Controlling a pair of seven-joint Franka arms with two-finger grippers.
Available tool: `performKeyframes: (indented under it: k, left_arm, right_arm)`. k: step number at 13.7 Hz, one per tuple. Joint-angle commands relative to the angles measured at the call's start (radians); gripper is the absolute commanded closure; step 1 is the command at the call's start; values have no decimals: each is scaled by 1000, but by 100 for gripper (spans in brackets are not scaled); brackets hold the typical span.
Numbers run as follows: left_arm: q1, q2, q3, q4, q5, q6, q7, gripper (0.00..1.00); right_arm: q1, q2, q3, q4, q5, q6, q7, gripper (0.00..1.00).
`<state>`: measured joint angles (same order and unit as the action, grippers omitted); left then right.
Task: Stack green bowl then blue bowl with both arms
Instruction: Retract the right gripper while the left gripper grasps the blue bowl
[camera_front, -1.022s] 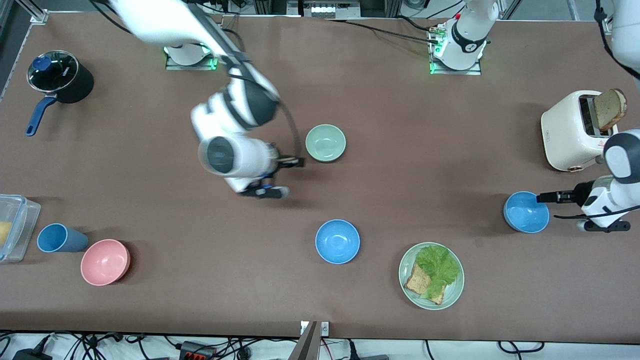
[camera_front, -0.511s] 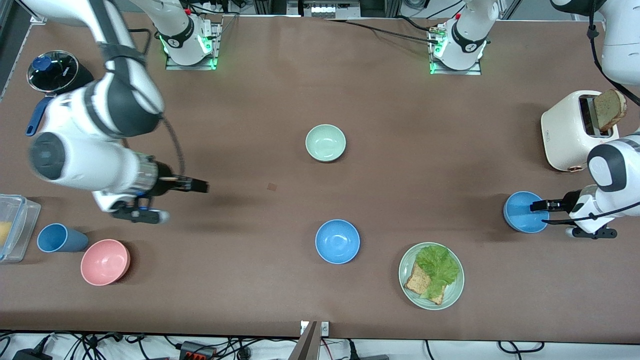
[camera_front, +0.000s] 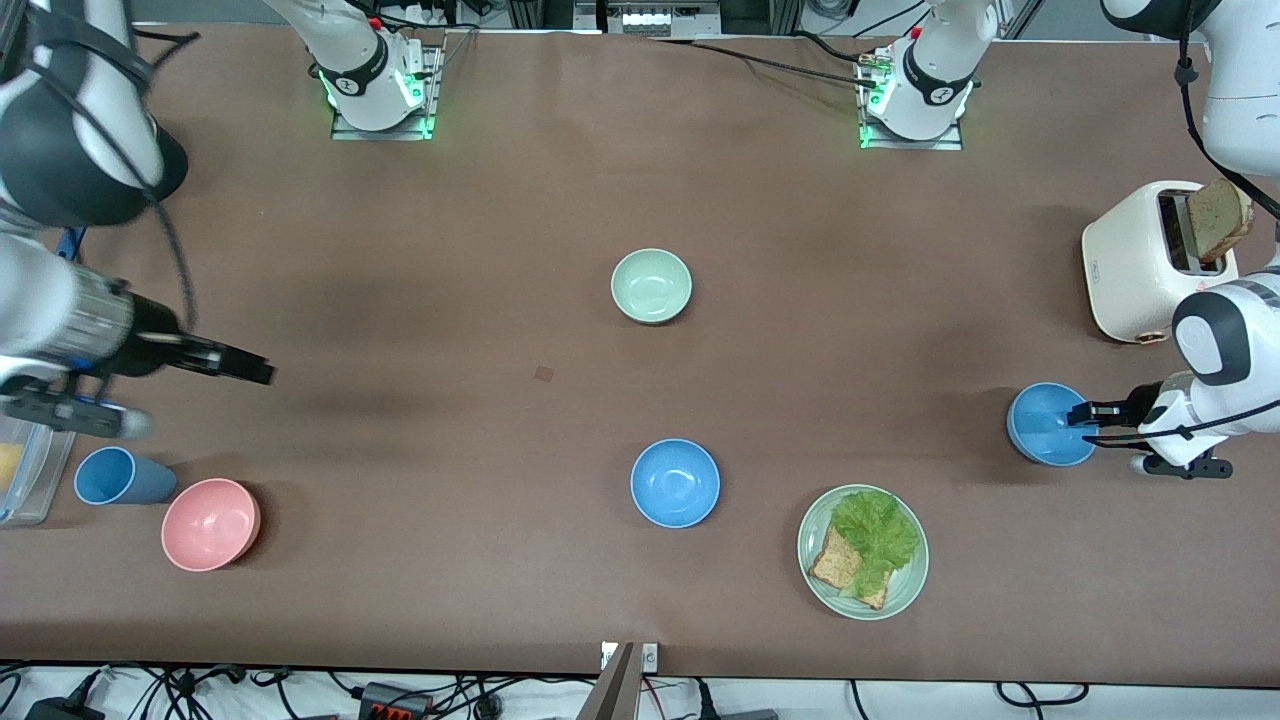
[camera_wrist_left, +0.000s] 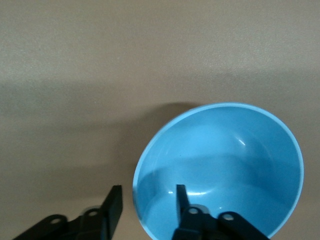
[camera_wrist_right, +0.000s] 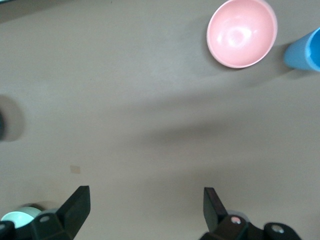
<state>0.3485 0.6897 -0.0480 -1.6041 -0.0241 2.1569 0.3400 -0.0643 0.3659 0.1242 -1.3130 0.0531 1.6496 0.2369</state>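
Note:
The green bowl (camera_front: 651, 285) sits alone mid-table. One blue bowl (camera_front: 675, 482) sits nearer the front camera than it. A second blue bowl (camera_front: 1045, 425) sits toward the left arm's end, near the toaster. My left gripper (camera_front: 1080, 412) is open at this bowl's rim. In the left wrist view the left gripper (camera_wrist_left: 147, 200) straddles the rim of that bowl (camera_wrist_left: 225, 165), one finger inside and one outside. My right gripper (camera_front: 255, 370) is open and empty over bare table toward the right arm's end, and in its own wrist view (camera_wrist_right: 144, 202) holds nothing.
A pale green plate (camera_front: 905, 590) with lettuce and bread sits beside the mid-table blue bowl. A toaster (camera_front: 1140, 260) stands by the left arm. A pink bowl (camera_front: 210, 523), a blue cup (camera_front: 118, 476) and a clear container (camera_front: 30, 455) sit at the right arm's end.
The right arm has swung away from the green bowl to the right arm's end of the table. The left gripper has moved in onto the blue bowl's rim.

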Motion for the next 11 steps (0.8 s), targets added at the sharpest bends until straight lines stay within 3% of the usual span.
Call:
performKeyframes:
  k: [1,2,4,7,11]
  left_arm:
    - [4,8,-13,21,-20,-3,28,81]
    - [4,7,-13,21,-20,-3,30,89]
    - [3,1,-15,21,-19,-17,31,99]
    - [-6,-59,-19,30,-23,-139,30,99]
    - [-8,-176,-111,30,-31,-320,-91,99]
  right_arm:
    - [13,-54,-105,-22,-7,-7,-143,0]
    - [41,-67,-150,-22,-6,-5,-190,0]
    - [31,-106,-160,-25,-12,-5,-214,0]
    - [23,-133,-158,-28,-18,-14,-243,0]
    - [27,-201,-160,-113,-30,-21,-252,0]
